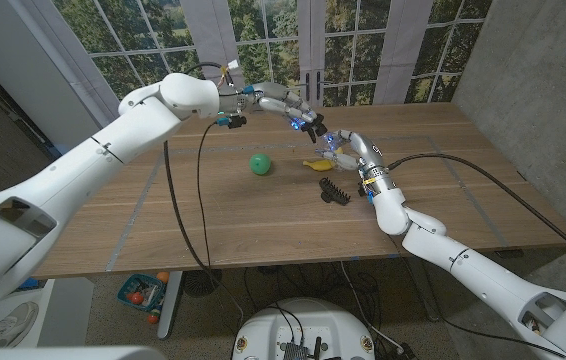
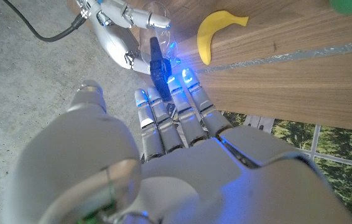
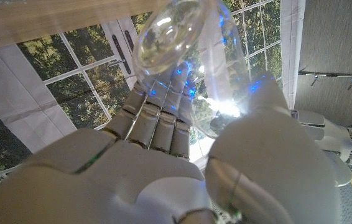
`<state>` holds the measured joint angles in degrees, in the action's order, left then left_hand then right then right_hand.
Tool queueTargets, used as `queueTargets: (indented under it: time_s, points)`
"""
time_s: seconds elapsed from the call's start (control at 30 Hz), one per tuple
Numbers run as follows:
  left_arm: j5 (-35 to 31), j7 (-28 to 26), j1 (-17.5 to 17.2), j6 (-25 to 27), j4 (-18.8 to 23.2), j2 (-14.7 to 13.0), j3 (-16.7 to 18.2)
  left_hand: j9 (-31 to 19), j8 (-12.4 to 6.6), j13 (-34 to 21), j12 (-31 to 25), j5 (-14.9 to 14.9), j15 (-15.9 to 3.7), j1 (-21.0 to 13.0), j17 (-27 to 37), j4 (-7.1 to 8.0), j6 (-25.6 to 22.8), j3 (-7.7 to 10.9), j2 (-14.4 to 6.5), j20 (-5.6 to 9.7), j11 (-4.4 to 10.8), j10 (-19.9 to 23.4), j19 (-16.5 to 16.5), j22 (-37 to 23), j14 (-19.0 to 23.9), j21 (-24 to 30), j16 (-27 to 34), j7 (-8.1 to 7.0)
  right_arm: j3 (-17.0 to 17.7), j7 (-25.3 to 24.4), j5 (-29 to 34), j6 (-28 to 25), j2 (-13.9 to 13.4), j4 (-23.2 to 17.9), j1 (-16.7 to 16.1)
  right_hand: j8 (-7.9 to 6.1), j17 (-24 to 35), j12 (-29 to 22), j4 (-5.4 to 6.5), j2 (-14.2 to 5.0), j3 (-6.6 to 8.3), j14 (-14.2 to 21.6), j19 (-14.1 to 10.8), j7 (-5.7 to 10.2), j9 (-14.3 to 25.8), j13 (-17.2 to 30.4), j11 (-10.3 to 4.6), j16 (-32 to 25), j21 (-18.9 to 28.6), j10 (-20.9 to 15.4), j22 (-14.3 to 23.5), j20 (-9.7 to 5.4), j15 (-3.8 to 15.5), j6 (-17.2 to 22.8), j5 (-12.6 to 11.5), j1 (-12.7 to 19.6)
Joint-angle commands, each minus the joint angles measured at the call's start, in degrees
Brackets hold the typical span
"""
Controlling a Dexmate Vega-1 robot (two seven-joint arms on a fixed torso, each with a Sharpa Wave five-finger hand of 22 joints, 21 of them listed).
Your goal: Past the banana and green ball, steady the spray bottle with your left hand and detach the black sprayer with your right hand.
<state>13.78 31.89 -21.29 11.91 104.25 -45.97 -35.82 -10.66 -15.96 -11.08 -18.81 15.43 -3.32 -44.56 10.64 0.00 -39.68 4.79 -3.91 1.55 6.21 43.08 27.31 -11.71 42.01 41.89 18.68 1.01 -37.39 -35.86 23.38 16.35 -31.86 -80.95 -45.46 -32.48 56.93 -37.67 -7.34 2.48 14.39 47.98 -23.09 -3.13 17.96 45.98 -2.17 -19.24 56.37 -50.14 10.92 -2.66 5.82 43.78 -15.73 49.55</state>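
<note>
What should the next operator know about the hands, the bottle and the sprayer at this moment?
Right hand grips the clear spray bottle. Left hand has its fingers at the black sprayer; grip unclear. Banana and green ball lie on the table.
Done: bottle held.
Left: sprayer seems not yet off. The hands' roles are swapped against the task.

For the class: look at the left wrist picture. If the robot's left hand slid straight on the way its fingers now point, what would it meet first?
The black sprayer, which already sits at the left hand's fingertips. Just beyond it is the right hand with the clear bottle. Depth is hard to judge.
</note>
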Motion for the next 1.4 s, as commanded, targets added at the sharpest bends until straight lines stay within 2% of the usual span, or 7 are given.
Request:
queueTargets:
  time_s: [0.03,0.17,0.33,0.77,1.0,1.2,1.4]
  points:
    - [3.54,-1.47,-0.20,2.10,-1.48,1.21,0.50,-0.13,0.92,0.07,-1.15,-2.10,-8.45,-1.11,-0.19,-1.35,-3.19,3.45,-4.53,1.80,0.19,7.85,6.49,-0.72,8.77,3.83,1.44,3.51,-0.72,-4.14,4.32,0.92,-0.26,0.32,0.23,-0.03,0.33,0.32,0.74,-10.07,0.22,-0.33,0.31,13.07,0.19,0.11,-9.54,0.28,0.50,-9.77,0.06,-8.47,7.56,12.61,-0.50,9.70]
    - [4.91,-1.88,-0.26,2.40,-1.96,1.69,0.67,-0.26,2.67,0.32,-0.72,-2.03,-8.78,-2.36,-0.18,-1.28,-2.27,8.10,-8.16,2.27,1.13,10.02,8.03,-1.19,11.49,5.81,1.13,5.08,-1.08,-5.35,6.06,1.14,-0.70,-0.12,0.12,0.01,0.51,0.53,0.78,-10.09,0.11,-0.32,0.39,13.17,0.25,0.10,-9.53,0.49,0.63,-9.75,0.03,-8.48,7.54,12.66,-0.60,9.69]
    - [4.30,-3.82,-0.41,3.01,-1.24,1.71,0.40,-0.61,5.38,0.44,-0.38,-1.84,-9.31,-6.56,0.10,-0.96,6.66,22.52,-7.97,4.65,2.31,18.39,10.73,-2.15,17.50,11.50,0.41,6.33,-1.03,-7.37,7.39,2.42,-1.10,-0.85,-0.29,0.08,0.74,0.54,0.81,-10.10,-0.02,-0.19,0.51,13.19,0.23,0.31,-9.54,0.68,0.76,-9.99,0.00,-8.47,7.55,12.81,-0.71,9.70]
    - [12.49,-13.29,-8.82,-3.18,-2.47,4.10,7.28,-1.01,4.05,0.14,3.44,-1.91,-8.58,-1.22,0.20,5.49,4.42,29.68,-7.77,3.01,0.60,18.02,9.33,-0.64,17.21,13.19,-2.34,6.63,1.24,-10.52,6.79,2.74,-0.79,-1.92,-1.84,0.33,1.31,0.87,0.84,-10.09,-0.32,-0.01,0.69,13.22,0.28,0.52,-9.56,1.14,1.10,-10.19,-0.02,-8.47,7.55,12.88,-0.94,9.79]
    - [16.07,-12.33,-8.99,-1.97,-3.47,3.58,7.51,-0.86,4.11,-0.01,5.87,-3.23,-4.70,9.52,0.53,9.95,0.74,27.57,-5.50,0.15,-4.13,14.16,6.30,0.18,14.33,13.10,-4.09,8.70,1.50,-16.08,8.21,4.45,0.45,0.84,-1.48,0.44,1.56,1.03,0.90,-10.14,-0.47,0.16,0.83,13.33,0.30,0.65,-9.56,1.33,1.24,-10.25,-0.04,-8.49,7.54,12.95,-1.05,9.79]
    - [16.63,-12.36,-9.16,-0.73,-2.57,2.27,7.28,-0.63,5.40,-0.04,8.09,-4.01,-2.89,10.51,0.32,3.61,4.67,32.09,-7.16,-2.19,-5.84,4.42,-0.88,0.41,7.64,11.35,-6.85,7.36,1.87,-19.94,8.02,5.42,1.63,3.53,-0.62,0.56,1.86,1.23,0.92,-10.09,-0.68,0.34,0.91,13.19,0.44,0.77,-9.55,1.54,1.40,-10.25,-0.06,-8.47,7.54,12.88,-1.19,9.81]
    - [15.75,-14.66,-9.68,1.99,0.26,0.25,7.36,-0.71,4.40,-0.10,6.86,-1.06,-3.71,1.34,1.82,-10.33,1.47,40.71,-6.11,-1.34,-5.08,4.83,-0.84,0.05,7.60,13.92,-4.31,6.17,2.23,-25.16,8.67,5.10,3.32,6.61,0.46,0.54,2.05,1.22,0.99,-10.09,-0.83,0.43,0.92,13.22,0.68,0.97,-9.55,1.73,1.53,-10.49,-0.07,-8.44,7.52,12.94,-1.29,9.79]
